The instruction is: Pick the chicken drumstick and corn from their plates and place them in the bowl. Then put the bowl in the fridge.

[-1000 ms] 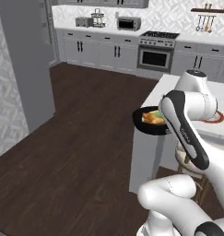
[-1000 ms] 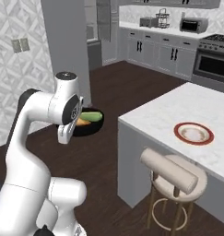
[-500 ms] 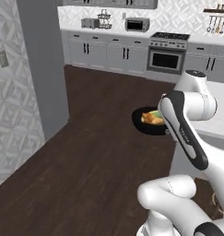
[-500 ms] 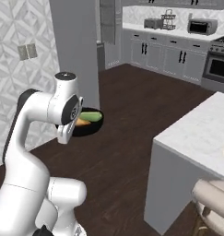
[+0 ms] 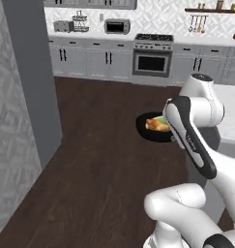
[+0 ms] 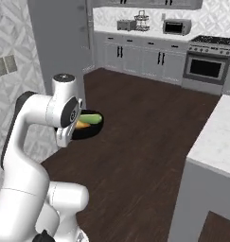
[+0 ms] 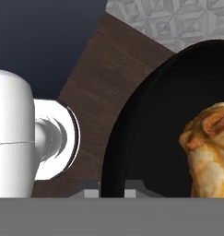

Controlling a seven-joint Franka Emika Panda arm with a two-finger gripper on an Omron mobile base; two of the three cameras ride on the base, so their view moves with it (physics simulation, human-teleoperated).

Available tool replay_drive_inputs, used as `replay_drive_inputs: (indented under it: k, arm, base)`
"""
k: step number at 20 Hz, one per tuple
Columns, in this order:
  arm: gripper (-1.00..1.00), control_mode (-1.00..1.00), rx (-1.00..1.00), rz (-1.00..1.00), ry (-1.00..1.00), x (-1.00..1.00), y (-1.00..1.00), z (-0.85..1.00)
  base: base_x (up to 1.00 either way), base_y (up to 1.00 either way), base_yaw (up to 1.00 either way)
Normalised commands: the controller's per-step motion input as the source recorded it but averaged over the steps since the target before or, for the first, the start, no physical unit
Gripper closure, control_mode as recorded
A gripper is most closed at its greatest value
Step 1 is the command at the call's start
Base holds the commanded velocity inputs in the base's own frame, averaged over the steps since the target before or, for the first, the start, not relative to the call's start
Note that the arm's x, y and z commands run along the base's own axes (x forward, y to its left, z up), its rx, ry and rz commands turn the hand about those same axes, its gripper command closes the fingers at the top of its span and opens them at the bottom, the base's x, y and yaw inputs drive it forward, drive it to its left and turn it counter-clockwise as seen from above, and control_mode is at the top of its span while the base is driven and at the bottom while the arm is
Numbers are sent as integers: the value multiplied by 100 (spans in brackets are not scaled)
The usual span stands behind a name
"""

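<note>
The gripper (image 7: 113,192) is clamped on the rim of the bowl (image 5: 149,131), its tips at either side of the dark edge in the hand view. The bowl hangs level over the dark wood floor (image 5: 99,160), with open floor all around it. Inside lie the drumstick (image 5: 156,126) and the corn (image 6: 91,119), touching each other. The fridge (image 5: 34,77) stands as a tall grey slab to the left, well apart from the bowl. The island (image 6: 216,142) edge lies to the right, also well apart. Cabinets (image 5: 90,60) and oven (image 5: 151,61) line the far wall.
</note>
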Motion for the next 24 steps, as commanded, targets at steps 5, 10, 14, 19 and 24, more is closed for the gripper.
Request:
replay_drive_inputs:
  k: [5, 10, 14, 19, 24]
  arm:
    - [100, 100, 0, 0, 0, 0, 0, 0]
    - [100, 100, 0, 0, 0, 0, 0, 0]
    - [100, 100, 0, 0, 0, 0, 0, 0]
    - [100, 100, 0, 0, 0, 0, 0, 0]
    - [100, 100, 0, 0, 0, 0, 0, 0]
  base:
    - [76, 88, -65]
    - [77, 81, -67]
    - [94, 79, -59]
    - [100, 68, -42]
    - [100, 71, -11]
